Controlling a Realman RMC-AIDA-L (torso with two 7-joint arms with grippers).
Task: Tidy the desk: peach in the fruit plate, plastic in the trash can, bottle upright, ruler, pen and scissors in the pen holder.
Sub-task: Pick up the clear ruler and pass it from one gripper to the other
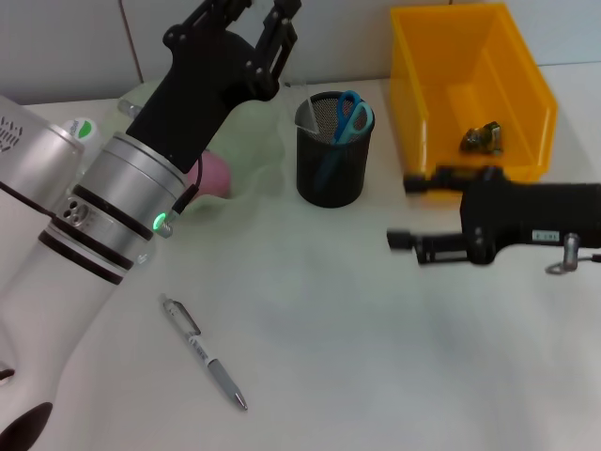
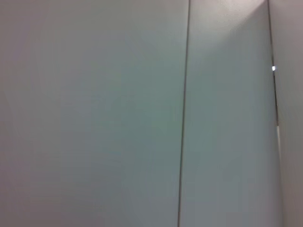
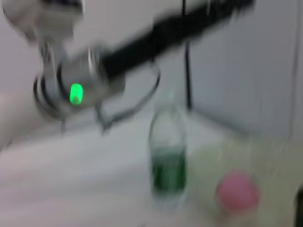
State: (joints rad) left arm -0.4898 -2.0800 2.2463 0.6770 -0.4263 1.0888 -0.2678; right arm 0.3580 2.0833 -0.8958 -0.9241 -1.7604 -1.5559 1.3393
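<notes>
A silver pen (image 1: 202, 352) lies on the white desk at the front left. The black mesh pen holder (image 1: 333, 164) holds blue scissors (image 1: 352, 117) and a ruler (image 1: 309, 113). The pink peach (image 1: 212, 175) sits in the pale green fruit plate (image 1: 255, 141), and shows in the right wrist view (image 3: 238, 191) too. The bottle (image 3: 168, 161) stands upright; in the head view only its top (image 1: 83, 129) shows behind my left arm. Crumpled plastic (image 1: 484, 139) lies in the yellow bin (image 1: 427, 75). My left gripper (image 1: 254, 14) is raised high above the plate, partly closed. My right gripper (image 1: 406, 211) hovers right of the holder, open and empty.
My left arm crosses the left side of the desk and hides part of the plate. The yellow bin stands at the back right, close behind my right gripper. The left wrist view shows only the wall.
</notes>
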